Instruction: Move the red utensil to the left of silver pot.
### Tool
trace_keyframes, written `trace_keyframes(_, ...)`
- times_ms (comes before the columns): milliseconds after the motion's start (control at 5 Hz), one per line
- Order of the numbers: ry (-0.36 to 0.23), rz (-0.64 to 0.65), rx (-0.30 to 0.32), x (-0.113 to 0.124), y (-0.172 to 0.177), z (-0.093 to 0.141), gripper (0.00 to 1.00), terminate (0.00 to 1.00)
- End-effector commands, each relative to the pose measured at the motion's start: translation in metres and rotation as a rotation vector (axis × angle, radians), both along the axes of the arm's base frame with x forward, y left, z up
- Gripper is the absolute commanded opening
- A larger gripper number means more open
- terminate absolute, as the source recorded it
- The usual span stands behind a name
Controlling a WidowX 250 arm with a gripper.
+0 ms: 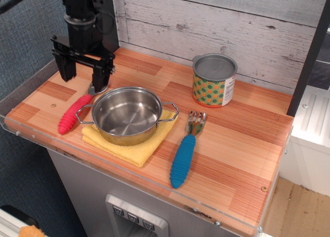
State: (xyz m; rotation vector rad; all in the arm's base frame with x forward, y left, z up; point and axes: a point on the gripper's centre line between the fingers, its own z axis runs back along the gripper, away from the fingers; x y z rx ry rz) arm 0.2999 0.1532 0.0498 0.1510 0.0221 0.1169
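observation.image: gripper wide open, holding nothing, w/ red utensil just below it, long axis toward cam-left, touching silver pot handle.

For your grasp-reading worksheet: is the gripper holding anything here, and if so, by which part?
Nothing is held. The gripper is open above the counter, and the red spoon lies free on the wood, left of the pot.

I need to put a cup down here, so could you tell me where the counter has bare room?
The widest bare stretch is right of the blue-handled fork, out to the counter's right edge. A smaller patch lies between the silver pot and the green dotted can. The left end is crowded: red utensil, yellow cloth, and the open hand above.
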Motion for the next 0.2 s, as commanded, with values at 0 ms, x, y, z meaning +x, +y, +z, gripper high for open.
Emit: trace_keyframes(0, -0.123, -0.003, 0.028, 0.0114, -0.0162, 0.0619, 1.00, 1.00)
